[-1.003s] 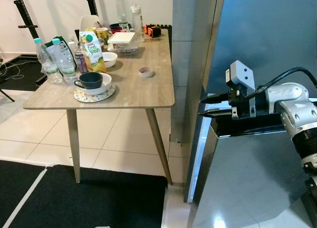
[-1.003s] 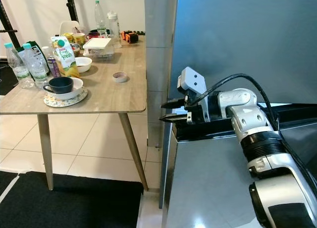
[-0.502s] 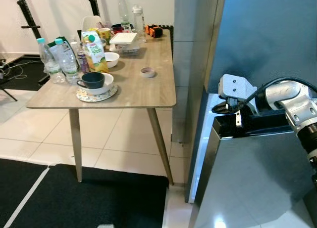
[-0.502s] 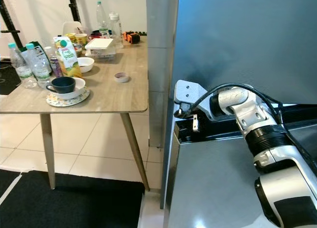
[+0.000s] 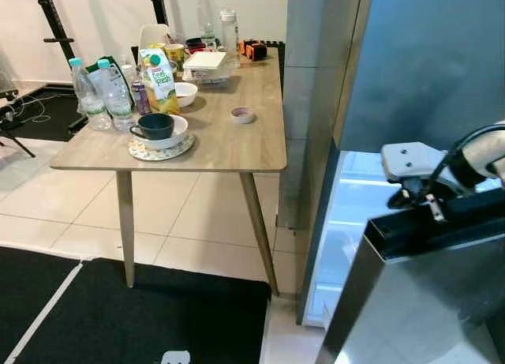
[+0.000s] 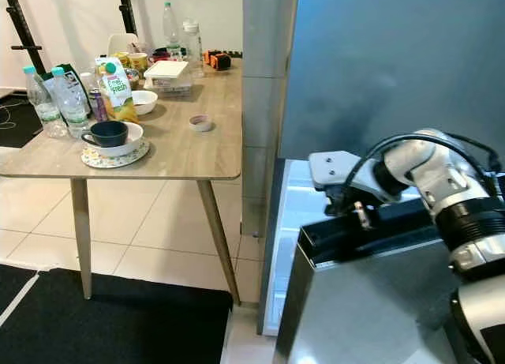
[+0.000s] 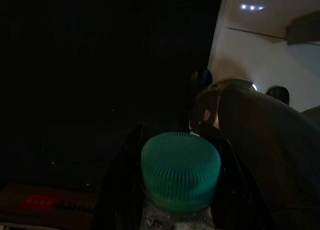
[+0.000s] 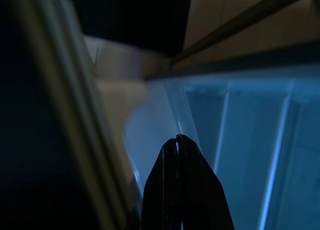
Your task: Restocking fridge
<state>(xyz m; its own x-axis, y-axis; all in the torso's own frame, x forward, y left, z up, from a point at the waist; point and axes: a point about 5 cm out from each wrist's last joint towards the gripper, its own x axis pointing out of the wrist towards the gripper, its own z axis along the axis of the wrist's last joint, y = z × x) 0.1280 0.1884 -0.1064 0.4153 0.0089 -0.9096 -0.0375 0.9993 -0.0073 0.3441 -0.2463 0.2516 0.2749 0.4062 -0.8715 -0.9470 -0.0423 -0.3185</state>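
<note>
Left pincer (image 7: 177,190) around bottle (image 7: 180,171).

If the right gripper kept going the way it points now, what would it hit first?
Probably the lit fridge interior: the right gripper, fingers shut, points down behind the door into that pale blue space. Depth is unclear, so the door's inner edge could come first.

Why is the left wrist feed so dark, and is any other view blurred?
Left wrist view: arm in shade, yet the green bottle cap between the left tool's fingers is readable. Right wrist view: soft and blurred, blue fridge-light glow behind the right tool. Eye views: sharp, evenly lit.
</note>
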